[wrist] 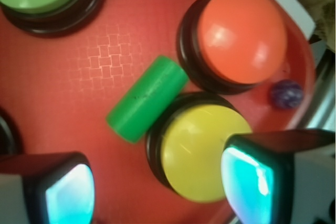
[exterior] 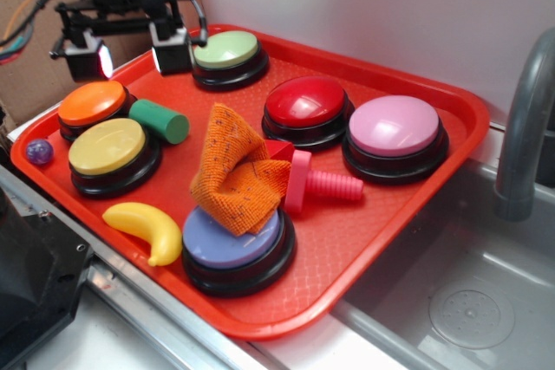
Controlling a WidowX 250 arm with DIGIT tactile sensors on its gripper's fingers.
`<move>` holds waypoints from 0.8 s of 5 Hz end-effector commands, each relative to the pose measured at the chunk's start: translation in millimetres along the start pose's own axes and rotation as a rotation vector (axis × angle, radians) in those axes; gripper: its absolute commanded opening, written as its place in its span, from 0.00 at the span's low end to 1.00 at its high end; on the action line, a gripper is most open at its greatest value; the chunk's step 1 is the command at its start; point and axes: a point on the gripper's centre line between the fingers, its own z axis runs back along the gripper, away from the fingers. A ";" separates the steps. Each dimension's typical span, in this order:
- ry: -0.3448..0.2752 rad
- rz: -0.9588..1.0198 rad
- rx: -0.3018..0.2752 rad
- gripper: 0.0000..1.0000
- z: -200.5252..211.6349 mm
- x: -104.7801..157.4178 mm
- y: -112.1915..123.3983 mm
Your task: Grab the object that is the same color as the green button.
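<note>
The gripper [exterior: 134,49] hangs above the red tray's [exterior: 451,93] back-left corner, fingers [wrist: 68,192] spread and empty; this looks like the approach step. The green cylinder [wrist: 147,98] lies on its side, touching the yellow button [wrist: 202,150], near the orange button; next, descend astride it. Fingertips are cropped in the wrist view.

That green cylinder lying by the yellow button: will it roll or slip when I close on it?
The green cylinder lies on its side on the red tray, so a nudge across its length would probably roll it. It touches the yellow button, which may block rolling that way. Its smooth, solid look suggests stiff, light and possibly slippery. The end effector looks open.
</note>
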 end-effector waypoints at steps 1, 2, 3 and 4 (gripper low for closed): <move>-0.041 0.034 0.001 1.00 -19.8 20.3 -0.8; -0.058 0.052 0.002 1.00 -27.6 28.0 -0.2; -0.073 0.079 -0.029 1.00 -38.2 36.3 0.5; -0.069 0.110 -0.049 1.00 -48.4 40.4 1.4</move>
